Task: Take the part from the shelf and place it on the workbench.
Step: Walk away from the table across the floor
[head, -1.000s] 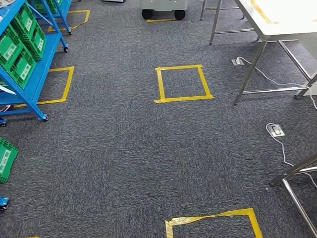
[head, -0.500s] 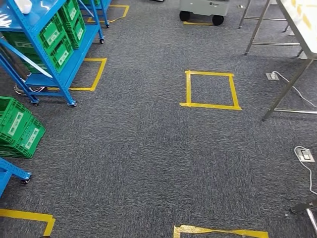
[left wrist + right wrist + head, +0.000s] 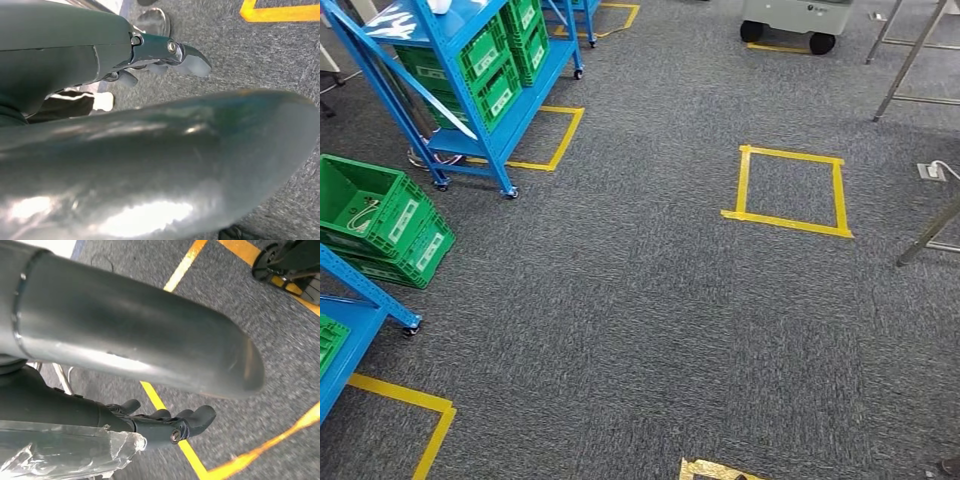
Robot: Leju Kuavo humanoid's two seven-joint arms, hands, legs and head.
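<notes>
Grey carpet floor (image 3: pixel 637 330) spreads ahead; the blue shelf (image 3: pixel 463 80) stands far left, not yet reached. Its part is too small to identify. The right robot hand (image 3: pixel 166 422) is empty; the left robot hand (image 3: pixel 158 55) hangs slack, empty. Fetching remains.

You see the shelf (image 3: pixel 482 75) far left, bins (image 3: pixel 384 215) on the floor before it, a taped square (image 3: pixel 788 190) to its right

Head view: high, facing forward and down over carpet (image 3: pixel 622 330) and blue shelf (image 3: pixel 471 90). Both wrist views: close behind each hand, facing the same carpet and yellow tape (image 3: pixel 185 265).
</notes>
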